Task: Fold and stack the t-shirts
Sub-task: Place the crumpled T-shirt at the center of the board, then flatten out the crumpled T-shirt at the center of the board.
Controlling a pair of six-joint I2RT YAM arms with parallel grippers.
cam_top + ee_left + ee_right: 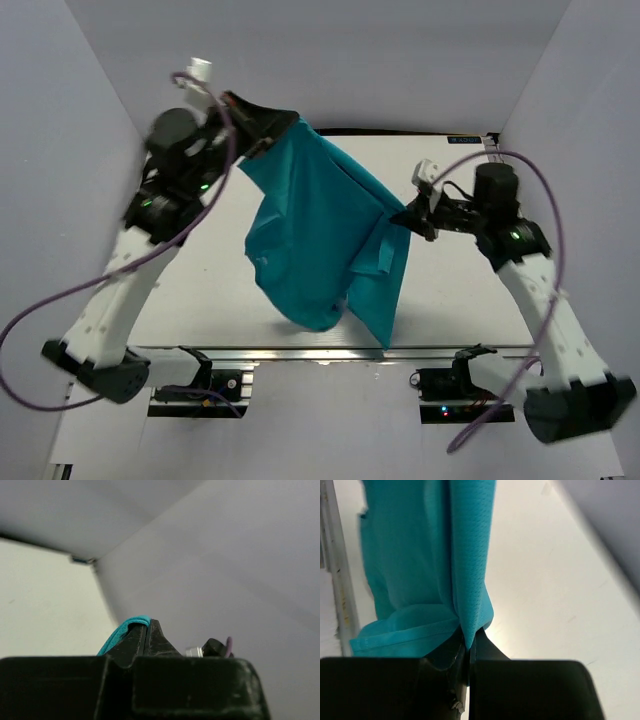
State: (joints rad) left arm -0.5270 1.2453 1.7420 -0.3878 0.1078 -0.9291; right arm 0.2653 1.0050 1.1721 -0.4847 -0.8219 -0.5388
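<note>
The teal t-shirt (320, 235) hangs in the air over the middle of the table, stretched between both grippers, its lower part drooping toward the near edge. My left gripper (272, 122) is raised high at the back left and is shut on one upper corner of the shirt; in the left wrist view a strip of teal cloth (120, 633) shows at the closed gripper (147, 623). My right gripper (408, 217) is at mid right and is shut on the shirt's other edge; the right wrist view shows the cloth (445, 555) pinched between its closed gripper (469, 641).
The white table (450, 300) has a metal rail (300, 352) along its near edge. Grey walls close in the left, right and back sides. Purple cables loop off both arms.
</note>
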